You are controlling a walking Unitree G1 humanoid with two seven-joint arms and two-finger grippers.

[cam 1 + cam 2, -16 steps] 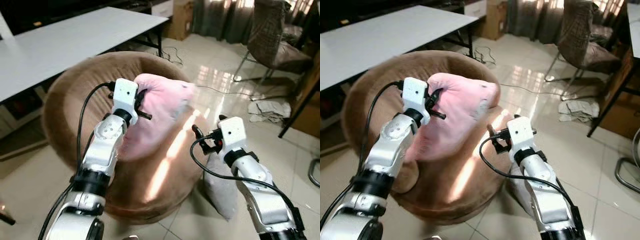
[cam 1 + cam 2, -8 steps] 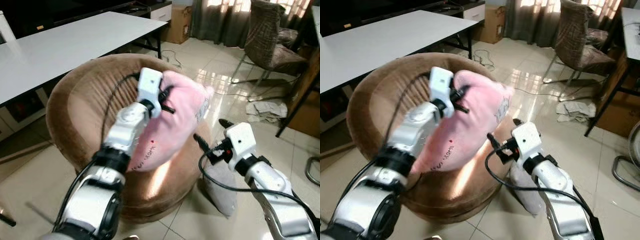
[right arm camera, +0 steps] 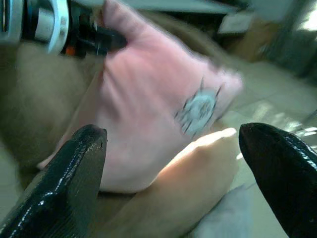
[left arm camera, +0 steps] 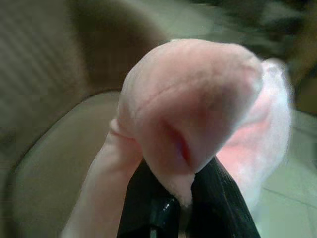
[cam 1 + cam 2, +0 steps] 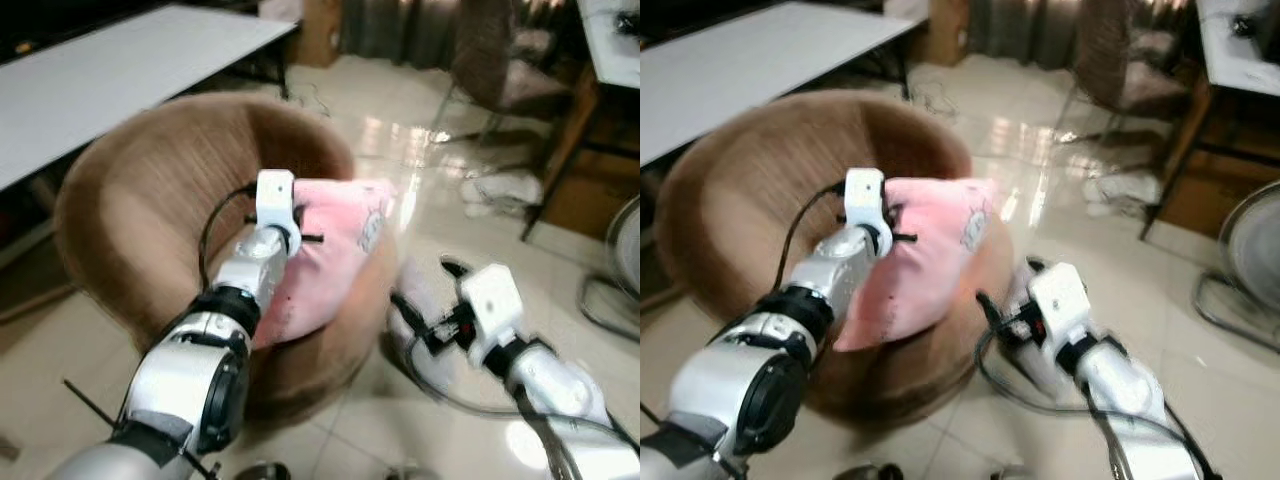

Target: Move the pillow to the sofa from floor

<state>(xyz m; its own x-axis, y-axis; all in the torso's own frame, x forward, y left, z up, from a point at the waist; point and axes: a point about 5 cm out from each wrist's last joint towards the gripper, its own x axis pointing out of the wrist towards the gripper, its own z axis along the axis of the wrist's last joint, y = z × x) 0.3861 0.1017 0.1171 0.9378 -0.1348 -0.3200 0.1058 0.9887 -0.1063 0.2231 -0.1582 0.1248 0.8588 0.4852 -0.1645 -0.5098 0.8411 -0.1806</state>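
From the head camera I see the pink pillow (image 5: 325, 250) propped over the seat of the round brown sofa (image 5: 150, 190), its lower corner resting near the sofa's front rim. My left gripper (image 5: 300, 232) is pinched on the pillow's upper edge, arm stretched out over the seat. My right gripper (image 5: 425, 305) hangs beside the sofa's front edge, over the tiled floor (image 5: 440, 170). A second, pale pillow (image 5: 1035, 365) lies on the floor against the sofa's base, partly hidden under my right arm. Behind the sofa stands a white table (image 5: 120, 70); beyond the sofa, across the floor, are a chair (image 5: 500, 60), a crumpled cloth (image 5: 500, 190) and, well off to one side, a fan (image 5: 1245, 270). The picture is blurred.

In the left wrist view my two black fingers (image 4: 143, 198) are closed on a bunched fold of the pink pillow, with the sofa's brown cushion behind it.

In the right wrist view my fingers (image 3: 74, 178) stand wide apart and hold nothing; between them I see the pink pillow with its printed emblem (image 3: 198, 106) lying on the sofa, the left gripper at its top edge.
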